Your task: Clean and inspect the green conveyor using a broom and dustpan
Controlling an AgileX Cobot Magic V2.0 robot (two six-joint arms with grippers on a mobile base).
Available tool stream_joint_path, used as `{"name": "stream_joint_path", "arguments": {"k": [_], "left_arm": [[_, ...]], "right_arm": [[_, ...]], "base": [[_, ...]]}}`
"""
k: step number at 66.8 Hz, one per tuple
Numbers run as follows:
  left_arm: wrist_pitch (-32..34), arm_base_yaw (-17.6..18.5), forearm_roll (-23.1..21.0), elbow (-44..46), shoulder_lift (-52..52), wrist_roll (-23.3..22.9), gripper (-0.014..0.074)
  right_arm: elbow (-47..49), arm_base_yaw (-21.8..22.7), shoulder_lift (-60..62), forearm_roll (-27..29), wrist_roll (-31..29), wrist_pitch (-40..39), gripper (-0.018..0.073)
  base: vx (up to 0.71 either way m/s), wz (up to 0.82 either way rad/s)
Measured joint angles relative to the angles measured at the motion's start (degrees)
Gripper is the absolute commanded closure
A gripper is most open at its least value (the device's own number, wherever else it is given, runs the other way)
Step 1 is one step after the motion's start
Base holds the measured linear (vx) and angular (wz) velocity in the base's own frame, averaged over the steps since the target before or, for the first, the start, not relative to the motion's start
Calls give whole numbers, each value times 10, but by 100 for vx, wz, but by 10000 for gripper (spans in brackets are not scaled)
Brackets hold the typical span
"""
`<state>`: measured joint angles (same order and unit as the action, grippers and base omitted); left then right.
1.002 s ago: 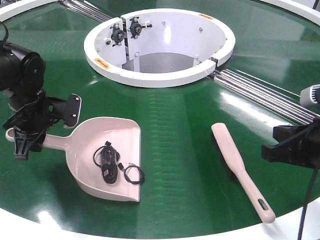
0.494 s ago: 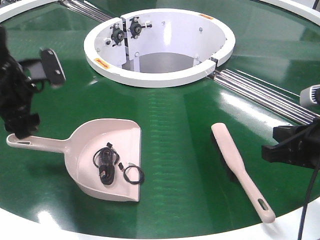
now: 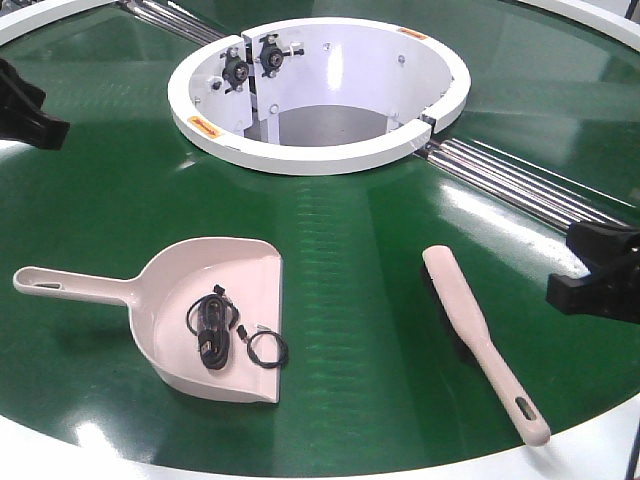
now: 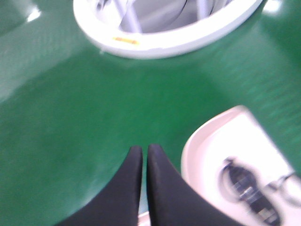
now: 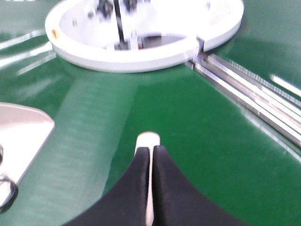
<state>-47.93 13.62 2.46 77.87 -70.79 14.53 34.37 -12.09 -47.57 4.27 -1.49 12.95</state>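
The dustpan (image 3: 165, 300) lies on the green conveyor (image 3: 370, 240) at front left, handle pointing left, with a black coiled cable (image 3: 213, 330) in it. The broom (image 3: 480, 335) lies flat at front right, handle toward the front edge. My left gripper (image 3: 30, 110) is at the far left edge, well away from the dustpan. In the left wrist view it (image 4: 142, 149) is shut and empty above the belt, the dustpan (image 4: 207, 136) to its right. My right gripper (image 3: 590, 280) is right of the broom. In the right wrist view it (image 5: 153, 148) is shut, with the broom's tip (image 5: 147, 138) showing below it.
The white ring-shaped hub (image 3: 320, 155) stands at the back centre with an open well inside. Steel rollers (image 3: 520, 185) run from the hub to the right. The conveyor's white rim (image 3: 330, 472) runs along the front edge.
My left gripper has let go of the dustpan handle, lifted and drawn back to the far left. The dustpan stays on the belt. My right gripper has shifted slightly right.
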Motion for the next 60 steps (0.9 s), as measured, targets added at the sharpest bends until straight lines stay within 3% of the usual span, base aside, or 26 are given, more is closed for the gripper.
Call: {"name": "stream_joint_path", "arguments": {"k": [13,29,60], "left_arm": [[187,0,-79,-225,143,-4,604],[371,0,-95,-413,276,-6,603],[391,0,-97,-450,315,-6,603]], "right_arm": [[-54,0,33,1,-16,-34,563],[-57,0,33,5,-17,-45,563],[-57,0,33,6,-17,-45,563]], "base": [[0,0],[0,0],[0,0]]}}
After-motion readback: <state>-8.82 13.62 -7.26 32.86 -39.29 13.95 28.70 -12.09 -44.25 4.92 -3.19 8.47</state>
